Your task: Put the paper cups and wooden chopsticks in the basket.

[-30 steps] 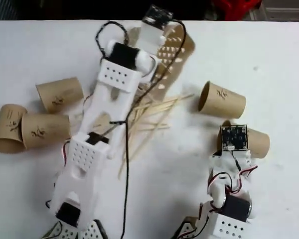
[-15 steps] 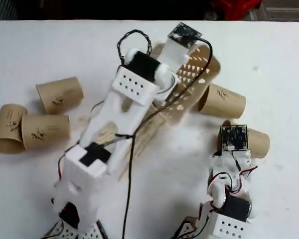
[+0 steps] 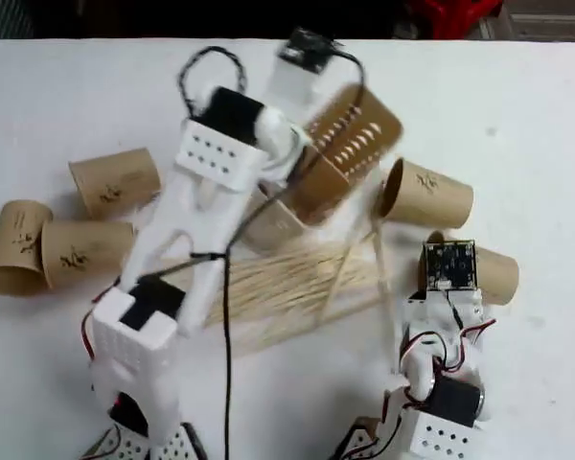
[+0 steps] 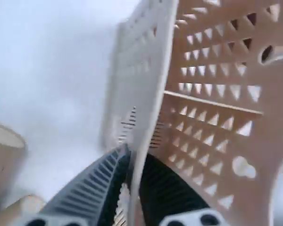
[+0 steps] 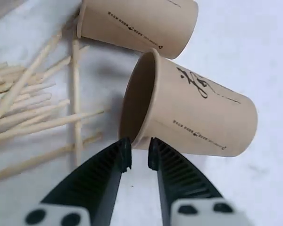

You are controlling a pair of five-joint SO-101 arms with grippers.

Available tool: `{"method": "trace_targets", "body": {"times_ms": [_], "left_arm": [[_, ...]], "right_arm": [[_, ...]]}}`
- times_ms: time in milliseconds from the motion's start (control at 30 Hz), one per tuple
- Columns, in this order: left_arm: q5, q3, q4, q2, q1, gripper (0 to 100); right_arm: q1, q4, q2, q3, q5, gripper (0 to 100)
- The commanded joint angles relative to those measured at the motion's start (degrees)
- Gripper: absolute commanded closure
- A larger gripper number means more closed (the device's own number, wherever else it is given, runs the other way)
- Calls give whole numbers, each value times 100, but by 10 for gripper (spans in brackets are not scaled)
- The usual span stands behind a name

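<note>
The left tool is pinching one thin wall of the tan plastic basket with little holes, with one finger on each side. The basket is tipped up on its side at the far middle of the white table.

The right tool has its fingers a tiny bit apart. The rim of a brown paper cup lying on its side sits right at the tips. A second brown paper cup lies just beside it.

The thin wooden chopsticks lie in a loose pile on the table, between the two arms and near the basket. Three more brown paper cups lie on their sides, close together, at the left side of the table.
</note>
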Motion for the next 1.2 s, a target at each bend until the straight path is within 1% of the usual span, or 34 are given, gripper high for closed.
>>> {"method": "trace_targets", "body": {"times_ms": [0, 100, 200, 333, 400, 500, 667, 767, 833, 1000, 1167], "left_arm": [[0, -70, -519, -22, -541, 981], [-132, -18, -888, 154, -875, 979], [-158, -26, -879, 505, -1068, 973], [-457, -70, -879, 945, -1288, 897], [-484, -193, -879, 980, -1393, 872], [-484, -563, -747, 875, -1508, 875], [-782, -1600, -62, 664, -1411, 872], [-791, -2075, 18, 488, -1376, 872], [-791, -2154, 18, 268, -1367, 872], [-774, -2163, 18, -523, -1376, 872], [-774, -1811, 9, -866, -1429, 872]], "right_arm": [[-31, -127, -22, -44, 105, 918], [-31, -127, -22, -44, 105, 918], [-31, -127, -22, -44, 105, 918], [-31, -127, -22, -44, 105, 918], [-31, -119, -22, -44, 202, 917], [-31, -119, -22, -44, 308, 917], [-31, -110, -22, -79, 343, 917], [-31, -110, -22, -88, 352, 916], [-31, -92, 22, -97, 519, 913], [-31, 40, 31, -264, 651, 846], [-31, 400, 31, -545, 659, 843]]}}
